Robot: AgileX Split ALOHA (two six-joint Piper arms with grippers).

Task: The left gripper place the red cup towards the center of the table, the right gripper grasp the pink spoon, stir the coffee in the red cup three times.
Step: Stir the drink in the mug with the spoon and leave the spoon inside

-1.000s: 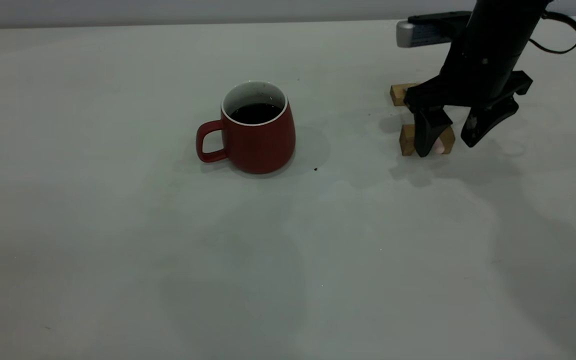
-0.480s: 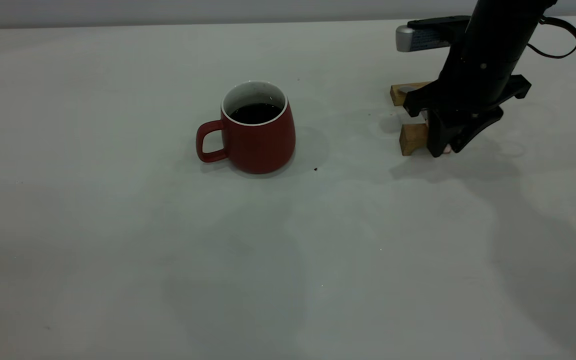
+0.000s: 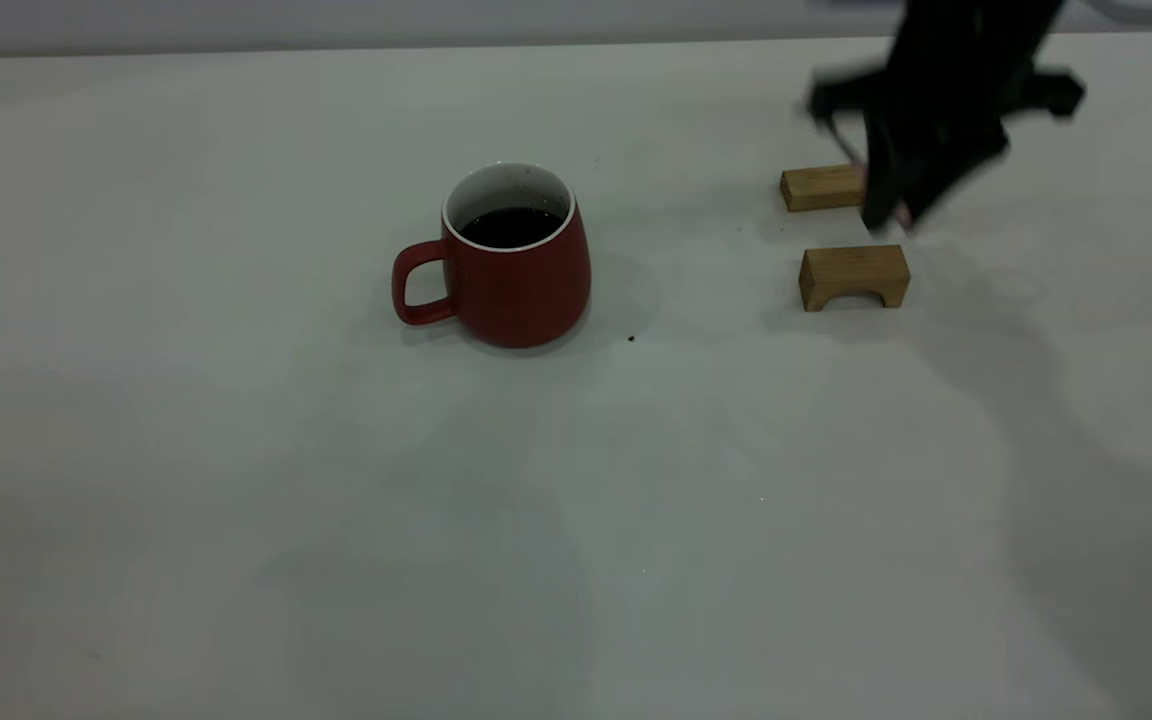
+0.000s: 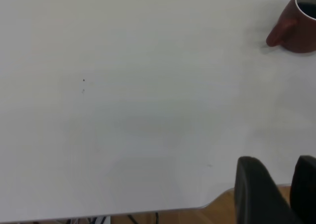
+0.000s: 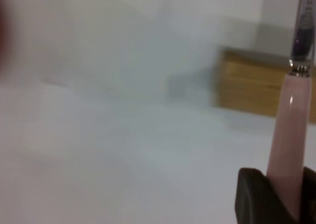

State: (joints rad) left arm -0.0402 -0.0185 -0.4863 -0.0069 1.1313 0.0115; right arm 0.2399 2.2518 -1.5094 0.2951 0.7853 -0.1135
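evidently the right gripper (image 5: 286, 197) is clamped on the pale handle of the pink spoon (image 5: 291, 135), held in the air above the two wooden blocks (image 3: 854, 275) well right of the red cup (image 3: 516, 275); slim, stiff, light and likely slippery, it wants a firm mid-handle pinch.

Right gripper (image 3: 891, 205) raised — jaws clamped

Apart from small printed lettering on the spoon's shaft, no legible text, labels, brand marks, numbers or signs appear in any view; the red cup (image 3: 516, 262), wooden blocks (image 3: 854, 276) and tabletop (image 3: 236, 480) carry no readable markings
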